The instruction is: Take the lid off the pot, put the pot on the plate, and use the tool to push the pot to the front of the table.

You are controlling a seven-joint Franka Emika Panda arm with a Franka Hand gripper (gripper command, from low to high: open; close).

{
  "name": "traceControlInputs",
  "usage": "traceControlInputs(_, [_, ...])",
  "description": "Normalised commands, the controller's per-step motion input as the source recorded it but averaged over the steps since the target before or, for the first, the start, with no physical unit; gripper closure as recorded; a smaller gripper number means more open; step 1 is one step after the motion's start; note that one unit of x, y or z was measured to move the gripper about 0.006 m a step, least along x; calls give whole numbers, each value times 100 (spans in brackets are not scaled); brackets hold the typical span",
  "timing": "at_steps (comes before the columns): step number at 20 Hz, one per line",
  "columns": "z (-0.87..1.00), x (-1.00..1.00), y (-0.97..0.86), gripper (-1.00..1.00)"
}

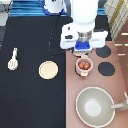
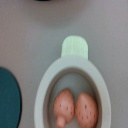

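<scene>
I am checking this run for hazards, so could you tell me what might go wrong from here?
1. The gripper hovers high above the pot, which sits on the stove counter with reddish contents exposed; an off-centre descent could tip it.
2. The large grey sink basin lies close by and may get bumped.
3. The plate might slide when loaded.
</scene>
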Motion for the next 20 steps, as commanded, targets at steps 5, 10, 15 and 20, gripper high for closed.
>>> traceControlInputs(5, [-53,22,-27,-100])
traceControlInputs(10, [-53,1,-10,-100])
traceControlInputs(15, [-48,9,-1,-100])
traceControlInputs(20, [-37,19,0,-100])
